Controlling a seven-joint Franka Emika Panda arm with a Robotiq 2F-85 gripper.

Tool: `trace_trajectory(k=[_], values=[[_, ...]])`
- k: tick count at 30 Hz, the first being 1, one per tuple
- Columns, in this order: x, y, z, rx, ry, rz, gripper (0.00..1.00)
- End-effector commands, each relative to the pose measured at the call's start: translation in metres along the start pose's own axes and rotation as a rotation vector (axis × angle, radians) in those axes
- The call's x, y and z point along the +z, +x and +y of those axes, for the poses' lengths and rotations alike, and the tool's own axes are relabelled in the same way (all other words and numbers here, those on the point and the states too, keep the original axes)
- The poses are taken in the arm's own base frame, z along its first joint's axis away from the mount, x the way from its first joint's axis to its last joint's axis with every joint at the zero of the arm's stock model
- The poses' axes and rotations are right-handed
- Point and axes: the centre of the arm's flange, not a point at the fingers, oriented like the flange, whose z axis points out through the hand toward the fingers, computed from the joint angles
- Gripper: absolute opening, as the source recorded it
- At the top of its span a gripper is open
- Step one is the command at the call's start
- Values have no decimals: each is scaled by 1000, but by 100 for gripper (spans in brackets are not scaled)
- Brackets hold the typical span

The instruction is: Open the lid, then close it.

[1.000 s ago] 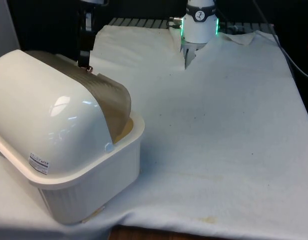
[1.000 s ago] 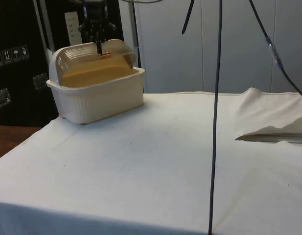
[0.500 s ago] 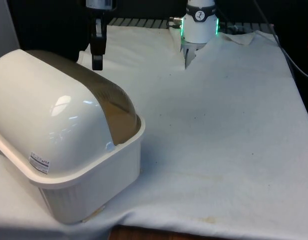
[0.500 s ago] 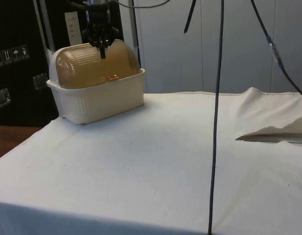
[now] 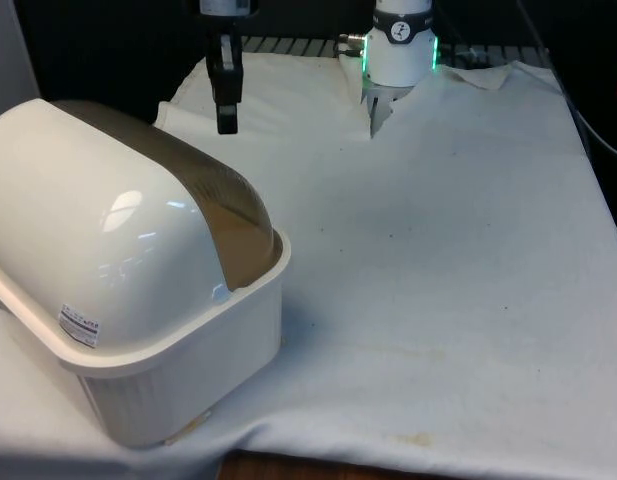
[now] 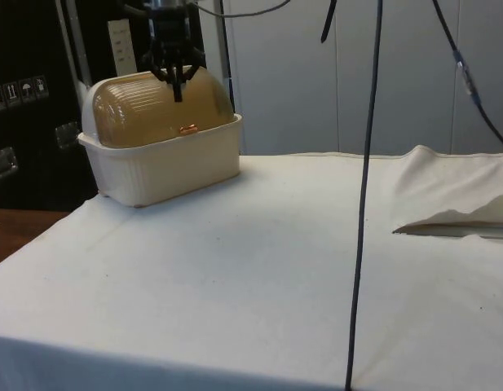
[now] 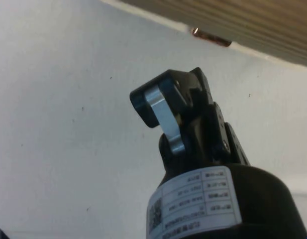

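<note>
Side view has the cream bread box (image 6: 160, 130) sitting at the far corner of the white tablecloth (image 6: 259, 269), its ribbed amber lid (image 6: 165, 110) rolled down shut with the small copper handle (image 6: 187, 129) low at the rim. Just above it hangs the black gripper (image 6: 177, 88), clear of the lid, holding nothing; whether its fingers are parted I cannot tell.
</note>
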Motion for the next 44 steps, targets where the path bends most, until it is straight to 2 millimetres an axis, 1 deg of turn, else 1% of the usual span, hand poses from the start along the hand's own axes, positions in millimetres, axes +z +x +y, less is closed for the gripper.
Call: trace_trajectory(k=[1, 3, 4, 5, 10, 11, 12, 16, 19, 20, 21, 25, 26, 29, 30, 31, 32, 39, 44], values=[[-4, -5, 4, 3, 7, -4, 0], [-9, -10, 8, 2, 6, -13, 0], [-5, -9, 5, -4, 0, -14, 0], [-10, -12, 9, 1, 5, -17, 0], [-18, -23, 17, -3, 0, -41, 0], [-14, -20, 14, -7, -2, -38, 0], [-20, -26, 18, -5, -1, -47, 0], [-27, -34, 25, -8, -7, -71, 0], [-31, -39, 31, -9, -12, -85, 0], [-29, -36, 29, -13, -15, -83, 0], [-33, -40, 32, -10, -12, -89, 0], [-37, -47, 37, -14, -17, -107, 0], [-39, -50, 41, -14, -19, -118, 0], [-42, -55, 46, -17, -21, -130, 0], [-40, -52, 45, -21, -29, -127, 0], [-44, -58, 50, -18, -22, -139, 0], [-44, -58, 50, -18, -22, -139, 0], [-49, -70, 67, -24, -28, -167, 0], [-49, -72, 71, -25, -38, -171, 0]])
